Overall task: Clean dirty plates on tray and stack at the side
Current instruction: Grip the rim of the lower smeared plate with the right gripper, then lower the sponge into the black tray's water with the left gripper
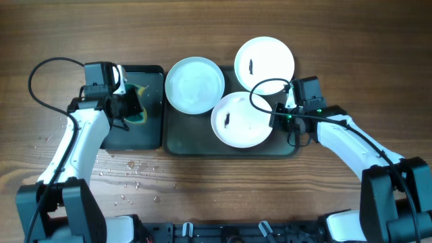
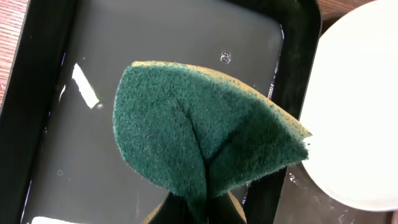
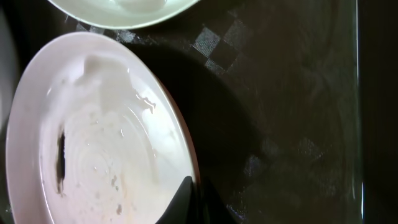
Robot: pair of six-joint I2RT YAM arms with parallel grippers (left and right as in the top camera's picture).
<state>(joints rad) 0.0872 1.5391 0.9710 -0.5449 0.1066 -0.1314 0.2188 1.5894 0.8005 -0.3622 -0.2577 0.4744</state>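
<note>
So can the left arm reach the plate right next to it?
Probably yes: the left pincer, gripping the sponge, hangs over the small black tray, and that plate lies right beside it with nothing between.

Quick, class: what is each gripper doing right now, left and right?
Left gripper: closed on the green sponge.
Right gripper: closed on the rim of a dirty plate.

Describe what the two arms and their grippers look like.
Left arm and right arm: white rounded links, black joints and wrist blocks. Left cable and right cable are thin black loops. A small green light glows on the right wrist. Left gripper and right gripper are black.
</note>
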